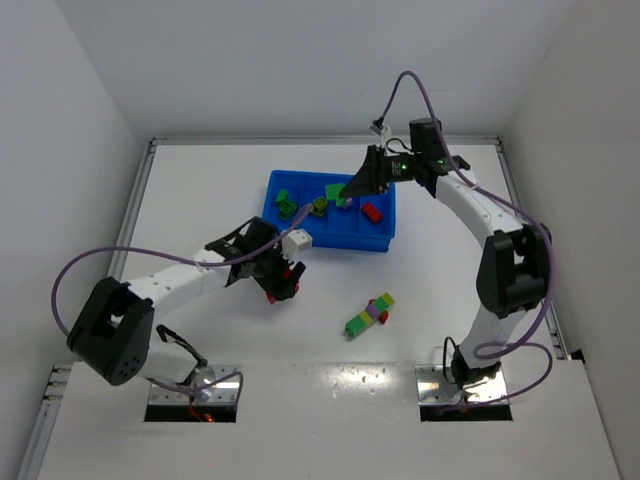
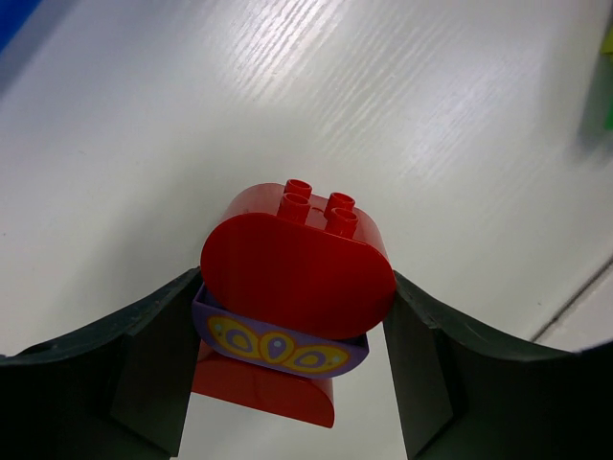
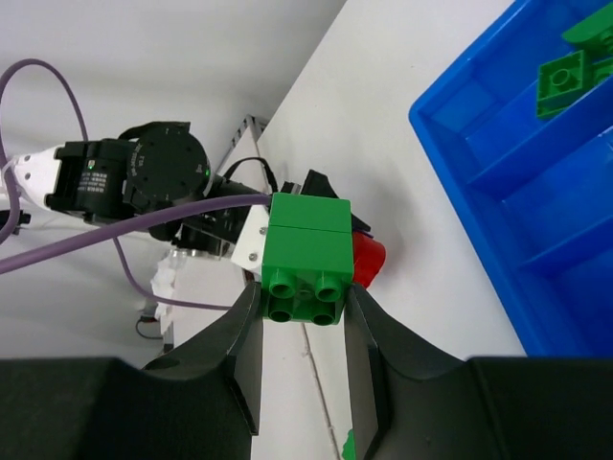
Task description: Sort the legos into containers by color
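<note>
Over the blue tray (image 1: 345, 243), near its far edge, the right jaws are clenched on a green brick (image 3: 306, 251). Its studs point back at the wrist camera, and a finger presses on each side.

Just off the tray's near left corner, low over the white surface (image 1: 200, 200), the left jaws grasp a short stack (image 2: 292, 316). It is a rounded red brick (image 2: 297, 273) on a purple piece (image 2: 278, 347) printed with yellow ovals, with another red piece (image 2: 263, 393) beneath. Whether the stack touches the surface I cannot tell.

Inside the tray I see a second green brick (image 1: 285, 205) in the leftmost compartment, a yellow-green one (image 1: 318, 207) in the next, and a red one (image 1: 372, 212) at the right end.

A loose stack (image 1: 369, 315) of green, yellow-green, purple and red bricks lies on the surface in front of the tray — well apart from both sets of jaws.
</note>
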Robot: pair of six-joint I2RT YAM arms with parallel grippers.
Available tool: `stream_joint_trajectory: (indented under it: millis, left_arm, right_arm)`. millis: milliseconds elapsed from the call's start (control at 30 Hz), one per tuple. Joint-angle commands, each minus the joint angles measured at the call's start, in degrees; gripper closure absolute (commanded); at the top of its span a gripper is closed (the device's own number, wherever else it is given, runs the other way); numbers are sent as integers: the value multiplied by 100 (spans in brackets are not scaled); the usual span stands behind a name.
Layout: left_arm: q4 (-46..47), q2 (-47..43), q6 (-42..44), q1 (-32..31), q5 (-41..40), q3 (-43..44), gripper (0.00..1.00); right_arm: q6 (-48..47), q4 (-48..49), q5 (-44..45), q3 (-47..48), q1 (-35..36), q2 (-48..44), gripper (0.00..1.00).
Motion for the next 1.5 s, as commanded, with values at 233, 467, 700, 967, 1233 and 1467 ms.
stream_joint_trajectory:
  millis: [233, 467, 700, 967, 1233, 1467]
  left_arm:
    - [786, 198, -614, -154, -477, 306, 35]
    - [734, -258, -597, -154, 208, 490, 0]
    - [321, -865, -596, 372, 858, 1201, 0]
    - [-22, -849, -517, 1548, 3151, 1799, 0]
    - [-22, -215, -702, 1840, 4798, 2037, 3]
    - [-22, 223, -754, 1894, 5447, 2309, 6]
  right_arm:
    - [103, 268, 84, -229, -138, -257, 97]
    - [103, 320, 84, -282, -139, -309, 97]
    - [103, 320, -100, -335, -139, -309, 97]
    - [253, 873, -996, -502, 213, -257, 97]
    - [253, 1041, -1349, -502, 591, -204, 97]
    - [253, 1041, -1402, -441, 837, -11, 97]
